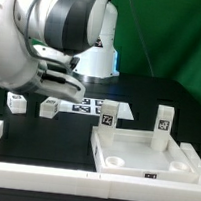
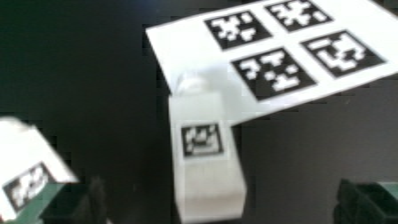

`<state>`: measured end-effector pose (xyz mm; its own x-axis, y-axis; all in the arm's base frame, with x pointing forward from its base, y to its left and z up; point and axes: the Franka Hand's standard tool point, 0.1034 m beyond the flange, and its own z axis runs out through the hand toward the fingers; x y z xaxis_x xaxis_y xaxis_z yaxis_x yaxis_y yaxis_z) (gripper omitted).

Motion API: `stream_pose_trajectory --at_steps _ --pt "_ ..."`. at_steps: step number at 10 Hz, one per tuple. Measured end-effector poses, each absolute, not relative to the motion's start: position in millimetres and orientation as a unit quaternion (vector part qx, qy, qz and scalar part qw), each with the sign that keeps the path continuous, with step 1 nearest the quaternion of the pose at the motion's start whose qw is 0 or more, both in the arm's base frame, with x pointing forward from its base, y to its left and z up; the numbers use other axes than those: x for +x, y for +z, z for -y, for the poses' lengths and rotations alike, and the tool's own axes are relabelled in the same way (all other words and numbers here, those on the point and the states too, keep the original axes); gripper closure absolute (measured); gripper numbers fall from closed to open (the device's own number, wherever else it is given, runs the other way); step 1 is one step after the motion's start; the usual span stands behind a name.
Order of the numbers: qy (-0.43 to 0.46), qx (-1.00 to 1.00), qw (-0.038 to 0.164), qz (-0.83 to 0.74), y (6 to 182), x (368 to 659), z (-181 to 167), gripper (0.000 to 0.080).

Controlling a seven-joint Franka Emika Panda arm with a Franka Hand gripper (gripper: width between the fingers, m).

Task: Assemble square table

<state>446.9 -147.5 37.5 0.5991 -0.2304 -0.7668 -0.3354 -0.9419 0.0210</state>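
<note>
Two legs, one and another, upright at far corners of square top, on tabletop at exterior view's right. Two loose legs lying well apart from top, near marker board. Jaws wide apart, empty, hovering over one loose leg.

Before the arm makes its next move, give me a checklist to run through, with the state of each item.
1. Gripper open: ok.
2. Nearest loose leg lying below the fingers, not gripped: ok.
3. Second loose leg apart from it: ok.
4. Nearest leg clear of the marker board: cannot tell, its end meets the board's edge.
5. Two standing legs upright in the tabletop: ok.
6. Standing legs fully seated: cannot tell.
</note>
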Motion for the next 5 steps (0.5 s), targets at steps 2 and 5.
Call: stream_pose_trajectory --at_steps 2,5 --pt "0.401 -0.901 0.057 -0.156 39.1 440.8 142.8 0.015" --pt "0.402 -0.9 0.056 -0.157 36.9 440.3 144.6 0.015"
